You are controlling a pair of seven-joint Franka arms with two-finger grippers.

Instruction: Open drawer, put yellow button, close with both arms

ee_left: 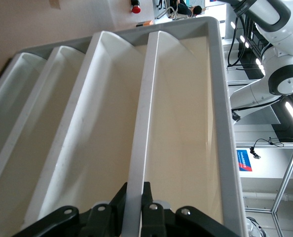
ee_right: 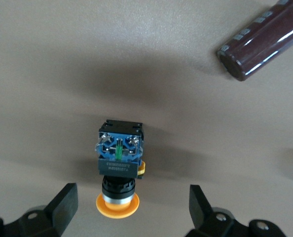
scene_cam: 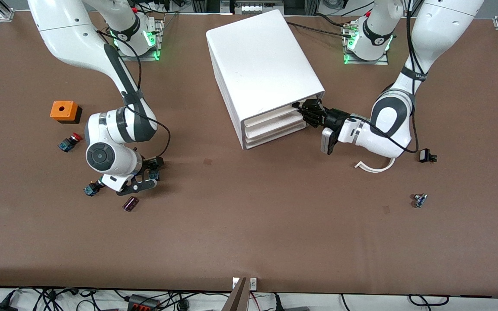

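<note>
The white cabinet [scene_cam: 262, 65] stands at the robots' end of the table, its four drawer fronts facing the front camera. My left gripper [scene_cam: 307, 111] [ee_left: 135, 192] is shut on the thin white front lip of the topmost drawer [scene_cam: 270, 117] [ee_left: 141, 123], at the corner toward the left arm's end. The yellow button [ee_right: 118, 158] lies on its side on the table, its orange-yellow cap [ee_right: 118, 205] pointing to the bottom of the right wrist view. Low over it, my right gripper [scene_cam: 149, 175] [ee_right: 132, 195] is open, one finger on each side, not touching. From the front, the hand hides most of the button [scene_cam: 154, 174].
A maroon capacitor [scene_cam: 130, 203] [ee_right: 262, 47] lies close to the right gripper. Another button [scene_cam: 91, 188], a red-capped button [scene_cam: 69, 141] and an orange box [scene_cam: 64, 110] sit toward the right arm's end. A white curved strip [scene_cam: 376, 166] hangs from the left arm, and small parts [scene_cam: 427, 156] [scene_cam: 419, 200] lie near it.
</note>
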